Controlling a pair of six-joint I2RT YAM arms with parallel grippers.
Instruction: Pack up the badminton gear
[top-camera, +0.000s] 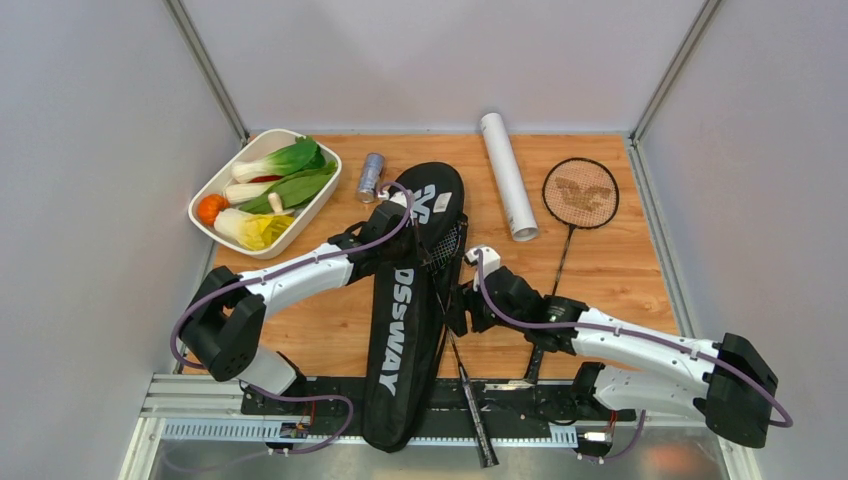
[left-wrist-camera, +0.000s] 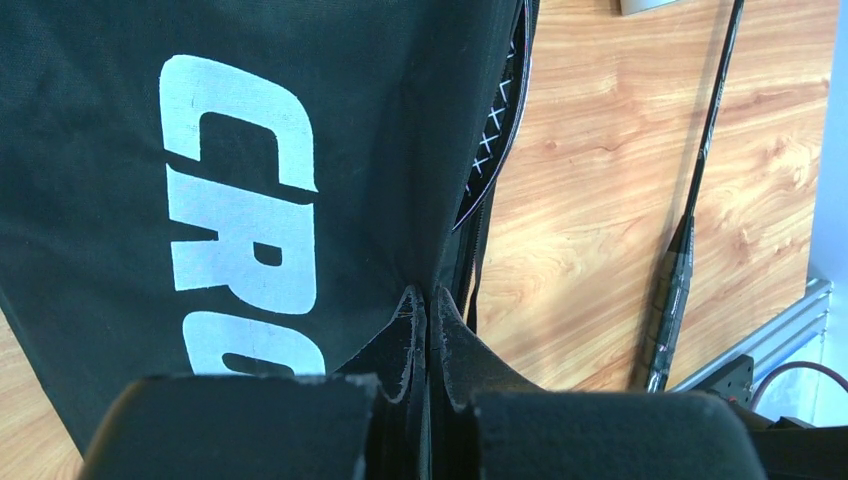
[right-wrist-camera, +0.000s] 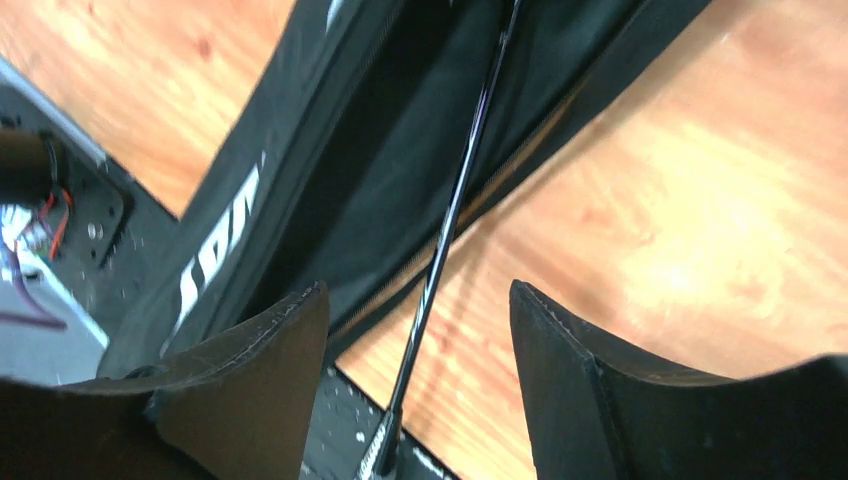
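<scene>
Top view: your left claw (top-camera: 415, 240) pinches the CROSSWAY racket bag (top-camera: 400, 340) on the worktop (top-camera: 620, 270). Left wrist: it clamps the bag's edge. Right wrist: your right claw (right-wrist-camera: 420, 340) gapes around the racket (right-wrist-camera: 455, 220); a crooked shove could jam it against the bag's edge.

Place: robot lab test cell.
Walls: plain pale grey panels (top-camera: 420, 60) joined by slim aluminium corner posts (top-camera: 205, 65), beyond and to both sides of the left gripper (left-wrist-camera: 428, 297) and right gripper (right-wrist-camera: 418, 300).
Work surface: light wooden tabletop (top-camera: 620, 270), beneath both grippers.
Mounting: slotted aluminium rail (top-camera: 190, 405), behind the grippers at the arm bases.
</scene>
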